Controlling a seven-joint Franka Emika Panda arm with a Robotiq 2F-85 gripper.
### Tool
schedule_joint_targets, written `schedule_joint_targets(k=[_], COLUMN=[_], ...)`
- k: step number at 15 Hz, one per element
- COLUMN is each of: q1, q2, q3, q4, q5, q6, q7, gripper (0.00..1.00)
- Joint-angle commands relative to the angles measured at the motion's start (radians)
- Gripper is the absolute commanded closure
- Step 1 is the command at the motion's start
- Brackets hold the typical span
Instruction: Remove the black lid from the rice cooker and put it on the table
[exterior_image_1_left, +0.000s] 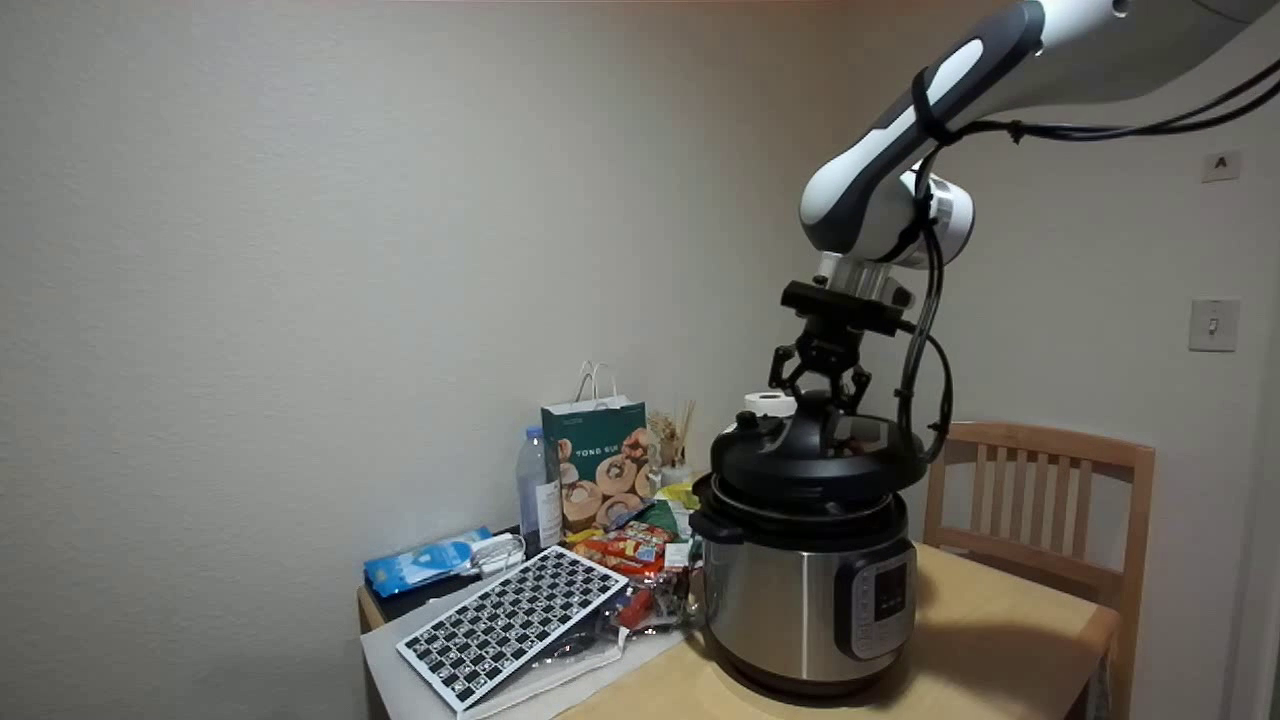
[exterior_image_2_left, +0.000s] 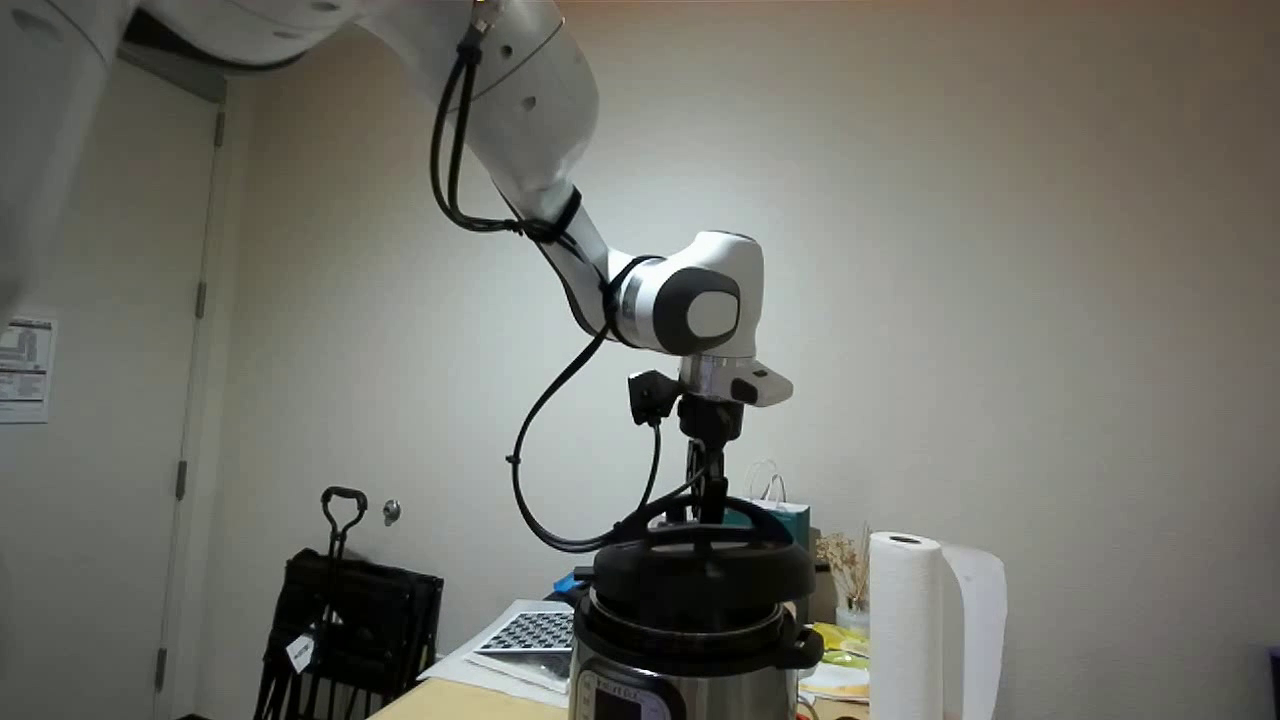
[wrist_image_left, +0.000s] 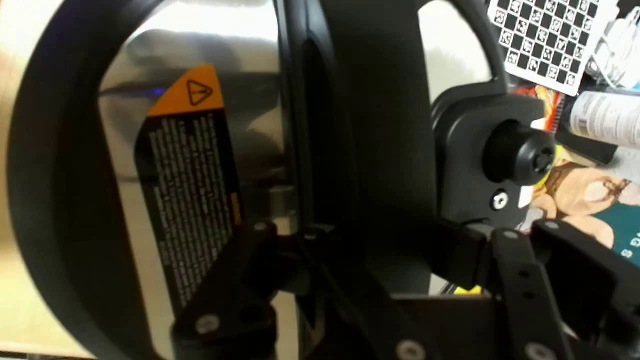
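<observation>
The black lid (exterior_image_1_left: 790, 470) is over the rice cooker (exterior_image_1_left: 765, 610), its broad rim standing above the cooker's black rim with a narrower dark ring showing between them. Both exterior views show this, the lid (exterior_image_2_left: 700, 580) looking close to level. My gripper (exterior_image_1_left: 825, 398) points down from above and is shut on the raised handle across the lid's middle. In the wrist view, the gripper (wrist_image_left: 377, 260) has one finger on each side of that dark handle; the fingertips' contact is in deep shadow. Under the cooker lies the tan table (exterior_image_1_left: 990, 650).
Beside the cooker lie a checkered board (exterior_image_1_left: 515, 625) and snack packets (exterior_image_1_left: 640, 550). A green paper bag (exterior_image_1_left: 600, 460) and a plastic bottle (exterior_image_1_left: 535, 485) stand behind. A paper towel roll (exterior_image_2_left: 905, 630) is near the cooker. A chair (exterior_image_1_left: 1040, 500) borders the table. Arm cables (exterior_image_1_left: 915, 370) hang by the lid.
</observation>
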Motion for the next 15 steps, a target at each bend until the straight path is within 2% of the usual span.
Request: schedule_joint_targets(k=[1,5,8,9,10,13,14,15], q1=[-0.016,-0.036,-0.056,-0.061,-0.057,-0.066,-0.064,-0.07], q2=[-0.143,-0.196,-0.227,-0.219,-0.168,-0.171,-0.167,-0.172], q3=[-0.006,-0.01,-0.014,-0.012,-0.01,-0.012,-0.009,-0.013], q4=[-0.094,-0.116,-0.157,-0.161,-0.122,-0.147,-0.143,-0.148], q5=[-0.012,0.0,-0.02,-0.029,-0.008,-0.009,-0.012,-0.022], q6=[0.061,0.066,0.09,0.096,0.055,0.067,0.078,0.087], q7=[0.07,0.083,0.14,0.158,0.103,0.119,0.128,0.135], gripper=[0.98,0.98,0.98,0.98,0.94,0.94,0.98,0.98])
